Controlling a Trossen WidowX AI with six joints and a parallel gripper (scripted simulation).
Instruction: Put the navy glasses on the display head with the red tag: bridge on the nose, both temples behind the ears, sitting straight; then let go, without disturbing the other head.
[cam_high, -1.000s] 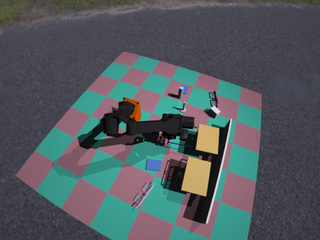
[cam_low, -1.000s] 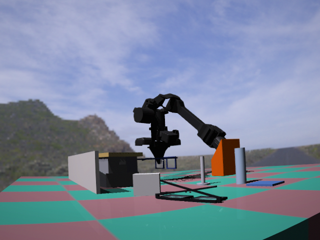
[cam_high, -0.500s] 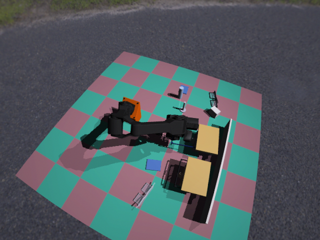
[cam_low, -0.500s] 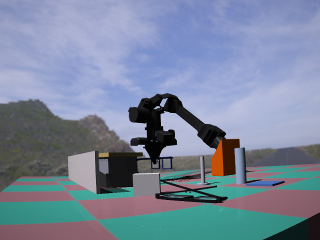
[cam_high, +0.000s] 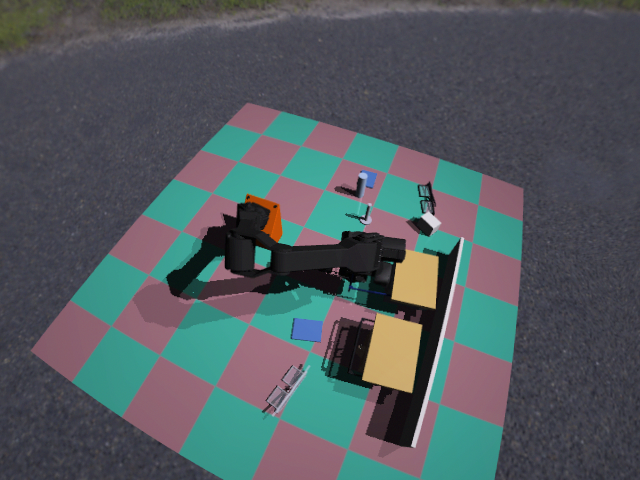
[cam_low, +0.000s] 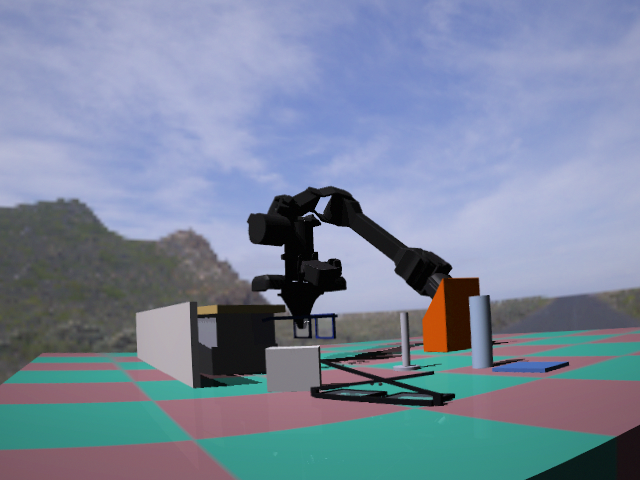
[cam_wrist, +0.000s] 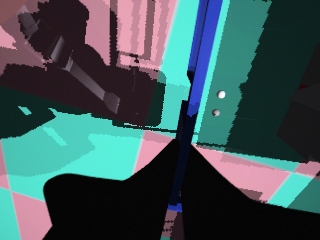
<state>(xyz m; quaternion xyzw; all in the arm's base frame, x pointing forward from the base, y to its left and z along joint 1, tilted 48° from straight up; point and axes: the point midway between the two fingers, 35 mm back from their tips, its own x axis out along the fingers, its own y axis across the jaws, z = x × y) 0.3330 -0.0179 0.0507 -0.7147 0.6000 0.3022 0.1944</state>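
Checkered teal-and-pink mat (cam_high: 155, 330) on dark asphalt. Orange block (cam_high: 272, 221) near centre. Grey cylinder (cam_high: 361, 184) at one o'clock, touching a blue tile (cam_high: 369, 178). Slim white peg (cam_high: 368, 212) just below. White cube (cam_high: 430, 223) at two o'clock, black glasses (cam_high: 427, 197) beside it. Second blue tile (cam_high: 307, 329) at six; pale, possibly clear, glasses (cam_high: 285, 388) beyond.

An outdoor test ground — a checkered mat (cam_high: 155, 330) on asphalt (cam_high: 103, 103) (grass verge (cam_high: 31, 20) behind), hills (cam_low: 77, 258) under open sky.
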